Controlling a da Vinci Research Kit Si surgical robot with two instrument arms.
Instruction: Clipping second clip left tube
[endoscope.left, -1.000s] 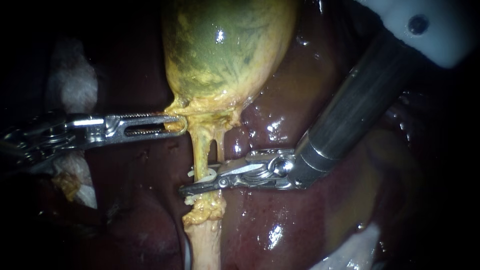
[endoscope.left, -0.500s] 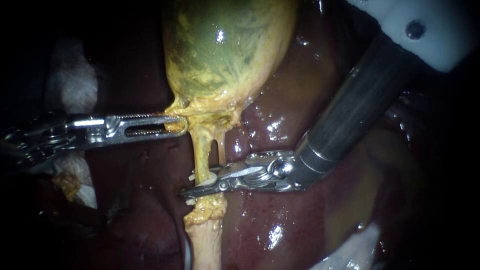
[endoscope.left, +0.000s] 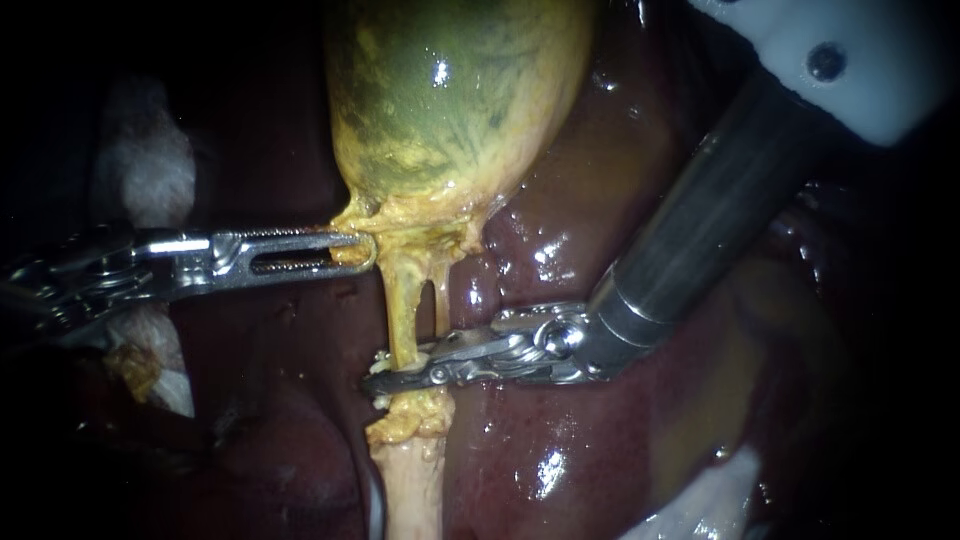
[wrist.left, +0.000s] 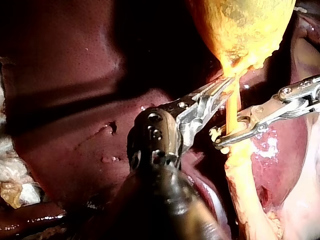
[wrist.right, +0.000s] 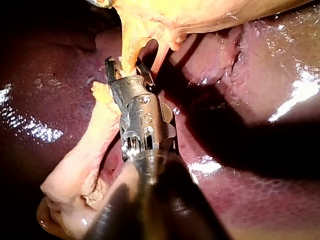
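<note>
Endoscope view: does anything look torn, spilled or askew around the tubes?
Nothing stands out. The right instrument has its end effector closing across the left tube, with bits of a white clip showing at its edges. The left instrument grips the gallbladder at its neck. No tear or leak shows on the liver.

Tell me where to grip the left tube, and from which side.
Grip the left tube low on its bare stretch, just above the yellow fat lump, coming crosswise from the right. It hangs taut and upright there, and the left instrument holds the gallbladder neck on the other side.
</note>
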